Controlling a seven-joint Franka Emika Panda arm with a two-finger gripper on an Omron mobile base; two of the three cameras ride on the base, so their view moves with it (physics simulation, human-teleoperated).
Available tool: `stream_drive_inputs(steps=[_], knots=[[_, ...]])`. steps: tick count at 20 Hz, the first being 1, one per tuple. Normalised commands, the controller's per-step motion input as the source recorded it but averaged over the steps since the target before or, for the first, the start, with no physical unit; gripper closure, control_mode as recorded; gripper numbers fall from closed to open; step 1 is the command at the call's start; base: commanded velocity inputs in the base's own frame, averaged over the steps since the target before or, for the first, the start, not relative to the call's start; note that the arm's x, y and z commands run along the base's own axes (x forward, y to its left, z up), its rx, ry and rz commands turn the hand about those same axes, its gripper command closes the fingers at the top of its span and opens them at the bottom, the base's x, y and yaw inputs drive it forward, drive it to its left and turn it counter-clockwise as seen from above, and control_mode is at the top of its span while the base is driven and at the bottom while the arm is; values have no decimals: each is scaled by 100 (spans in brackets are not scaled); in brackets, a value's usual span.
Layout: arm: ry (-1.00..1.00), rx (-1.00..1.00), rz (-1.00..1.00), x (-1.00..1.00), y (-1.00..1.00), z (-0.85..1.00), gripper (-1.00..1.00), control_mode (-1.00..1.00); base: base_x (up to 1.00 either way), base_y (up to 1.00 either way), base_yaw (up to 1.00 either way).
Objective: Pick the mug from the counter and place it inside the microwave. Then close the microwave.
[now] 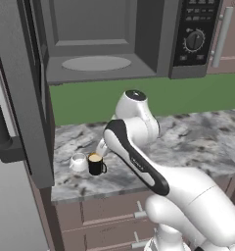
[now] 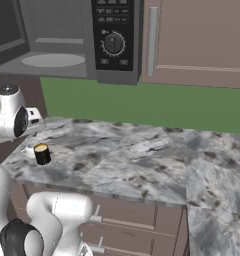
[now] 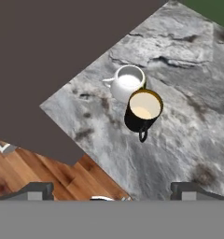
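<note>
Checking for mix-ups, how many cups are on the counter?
2: the black cylindrical mug near the marbled counter's left end, and a smaller white cup touching it; none seem hidden.

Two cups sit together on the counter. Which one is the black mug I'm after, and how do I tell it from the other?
The black mug, with its tan inside and loop handle. It stands beside the white cup, nearer the counter's front edge.

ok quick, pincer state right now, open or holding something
pincer: open and empty, fingertips spread wide, above the small black cylindrical mug standing on the grey-and-white marbled stone counter.
</note>
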Motion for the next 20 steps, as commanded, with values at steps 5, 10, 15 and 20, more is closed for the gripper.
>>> stream_drive_inputs(steps=[5, 10, 15, 20], knots=[[0, -8, 0, 0, 4, -18, -100, -100, 0, 0, 0], [0, -5, 0, 0, -8, -35, -100, -100, 0, 0, 0], [0, -3, 0, 4, -17, -42, -100, -100, 0, 0, 0], [1, -1, 0, 9, -15, -35, -100, -100, 0, 0, 0]])
